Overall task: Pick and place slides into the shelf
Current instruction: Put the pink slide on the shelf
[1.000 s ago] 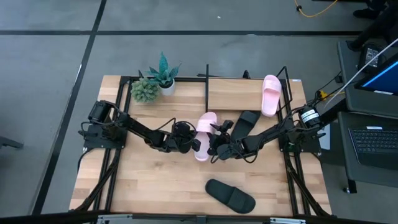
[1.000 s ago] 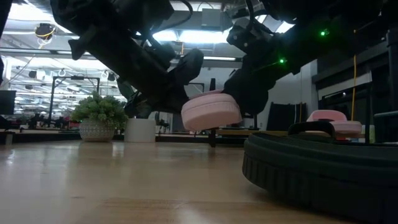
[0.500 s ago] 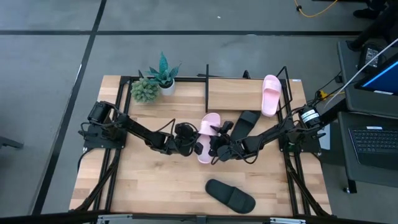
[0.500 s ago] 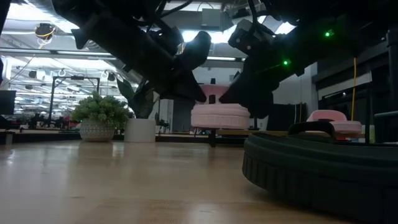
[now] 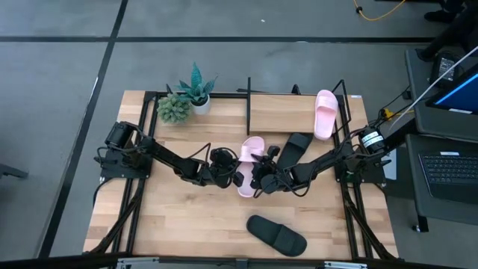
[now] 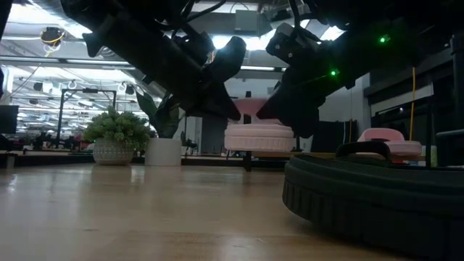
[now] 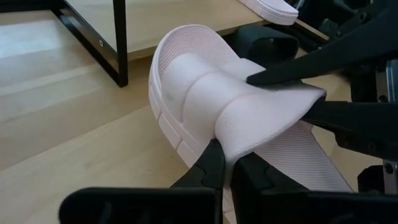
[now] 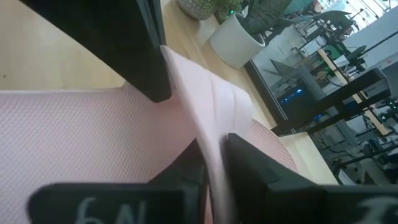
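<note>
1. Midway across the tabletop (image 5: 187,217), a pale pink slide (image 5: 249,161) hangs clear of the wood between both arms.
2. Left gripper (image 7: 225,163) has its jaws pinched tight on the strap's edge.
3. Right gripper (image 8: 214,163) has its jaws closed on the same strap from the opposite side.
4. On the shelf (image 5: 287,112) lies a second pink slide (image 5: 324,112); one black slide (image 5: 296,146) leans at its front edge, another black slide (image 5: 277,234) lies near the tabletop's front.

Pale marks on right hand (image 8: 214,180) housing, perhaps "6"; otherwise illegible.
</note>
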